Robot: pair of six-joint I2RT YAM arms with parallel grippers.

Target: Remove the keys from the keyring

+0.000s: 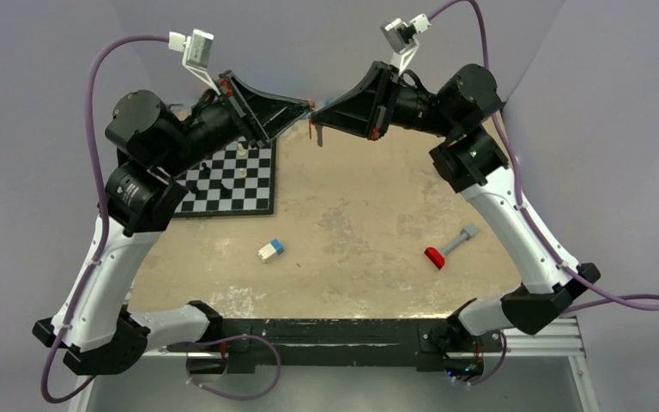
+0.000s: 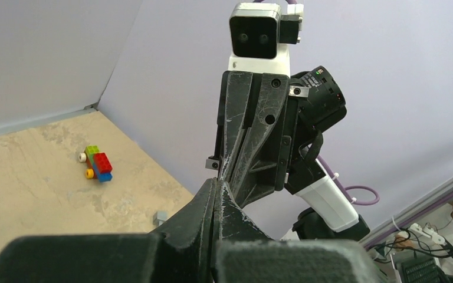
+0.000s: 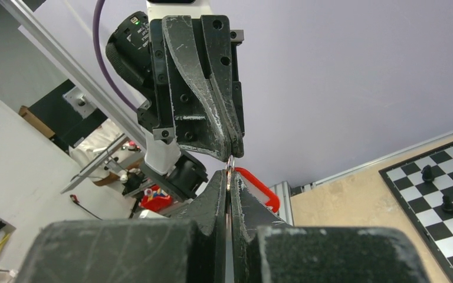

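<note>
Both grippers meet tip to tip, high above the far edge of the table. A thin metal keyring (image 3: 230, 160) bridges the small gap between their tips. My left gripper (image 1: 305, 105) is shut with its tips on the ring's upper end; its jaws (image 2: 218, 181) show no gap. My right gripper (image 1: 319, 114) is shut on a thin bright key blade that runs between its jaws (image 3: 229, 174). A red key tag (image 3: 261, 187) hangs beside the right fingers, and shows as a small red piece (image 1: 316, 130) under the tips.
A chessboard (image 1: 249, 199) with a few pieces lies at the back left and also shows in the right wrist view (image 3: 416, 177). A white and blue block (image 1: 270, 250) and a red and grey piece (image 1: 444, 250) lie toward the front of the table. A brick model (image 2: 97, 163) lies on the table.
</note>
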